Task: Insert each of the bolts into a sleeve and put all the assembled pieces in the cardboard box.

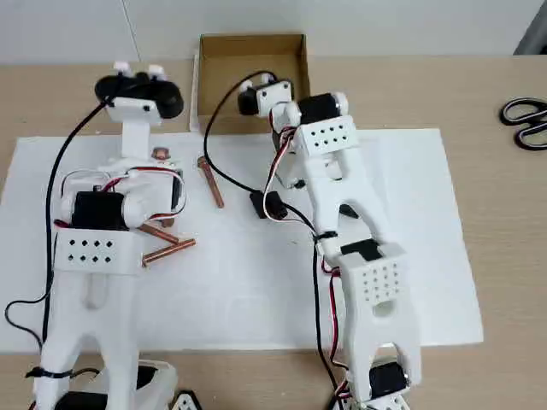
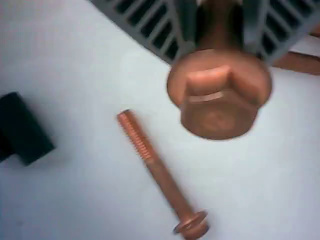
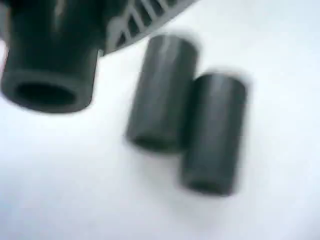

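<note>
Evidently no piece was yet assembled. Loose bolts [image 1: 168,250] were left on the bench [image 1: 479,94]; one bolt [image 2: 218,95] was pinched by the left hand [image 2: 218,30], one sleeve [image 3: 47,65] by the right hand [image 3: 85,25]; two spare sleeves [image 3: 165,95] were laid beside it; the cardboard box [image 1: 248,60] beyond was found unfilled.

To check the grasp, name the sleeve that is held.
The sleeve showing its open end, in the right gripper; the other two lie side by side on paper.

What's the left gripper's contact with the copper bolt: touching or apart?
Touching. Left wrist view shows the bolt pinched by its shank in the left gripper.
</note>
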